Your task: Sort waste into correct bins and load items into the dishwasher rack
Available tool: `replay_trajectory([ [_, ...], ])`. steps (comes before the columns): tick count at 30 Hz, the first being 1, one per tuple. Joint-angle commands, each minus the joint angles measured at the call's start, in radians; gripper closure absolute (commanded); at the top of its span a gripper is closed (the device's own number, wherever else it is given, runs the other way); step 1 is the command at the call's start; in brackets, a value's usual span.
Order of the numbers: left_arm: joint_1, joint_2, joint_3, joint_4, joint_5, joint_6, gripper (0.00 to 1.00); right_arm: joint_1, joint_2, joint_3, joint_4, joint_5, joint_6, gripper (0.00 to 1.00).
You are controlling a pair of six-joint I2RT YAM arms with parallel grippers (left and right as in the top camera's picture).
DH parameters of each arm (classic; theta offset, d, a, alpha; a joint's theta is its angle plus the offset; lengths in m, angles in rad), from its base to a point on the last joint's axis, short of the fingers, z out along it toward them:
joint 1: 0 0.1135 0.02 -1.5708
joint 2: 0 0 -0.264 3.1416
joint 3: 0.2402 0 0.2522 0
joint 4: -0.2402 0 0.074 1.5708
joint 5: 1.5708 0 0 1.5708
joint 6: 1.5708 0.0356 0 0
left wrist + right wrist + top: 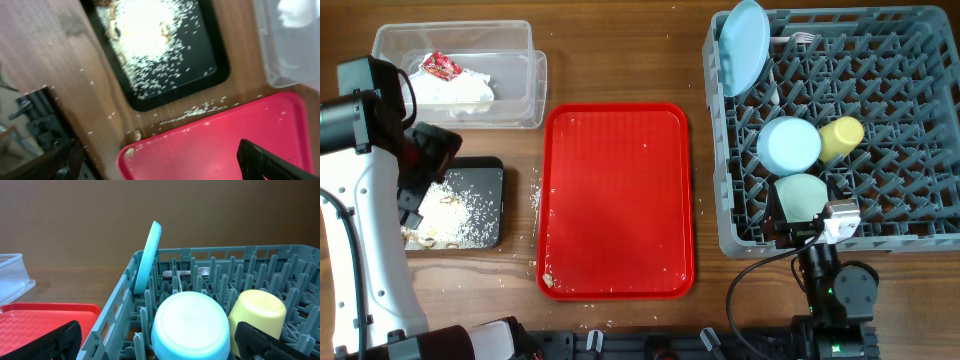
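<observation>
The grey dishwasher rack [920, 150] holds an upright light blue plate [744, 45], an upturned light blue bowl [789, 144], a yellow-green cup [842, 137], a pale green bowl [801, 194] and a white fork [186, 272]. Napkins [455, 88] and a red-and-white wrapper [441, 66] lie in the clear tub [515, 40]. The black tray [488, 170] holds crumbs and brown scraps. My right gripper [160, 347] is open at the rack's near edge, facing the blue bowl [191, 325]. Open and empty, my left gripper [162, 167] hangs over the black tray.
The flat red serving tray [617, 200] lies between the bins and the rack, with a few crumbs on it. Loose crumbs dot the wood [534, 195] between the black tray and the red tray. My left arm [370, 150] stands over the black tray's left side.
</observation>
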Motion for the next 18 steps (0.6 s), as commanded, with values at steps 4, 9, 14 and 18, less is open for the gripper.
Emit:
replay_trajectory([
  [4,0.003,-0.067,-0.031,-0.084,-0.031,0.052,0.00,0.002,-0.014,-0.003,0.001,0.014,0.015,0.00],
  [9,-0.045,-0.204,-0.225,0.072,-0.019,0.188,0.00,0.002,-0.014,-0.003,0.001,0.014,0.015,0.00],
  [14,-0.120,-0.461,-0.537,0.430,0.118,0.408,0.00,0.002,-0.014,-0.003,0.001,0.014,0.014,0.00],
  [18,-0.172,-0.716,-0.811,0.678,0.173,0.489,0.00,0.002,-0.014,-0.003,0.001,0.014,0.015,0.00],
])
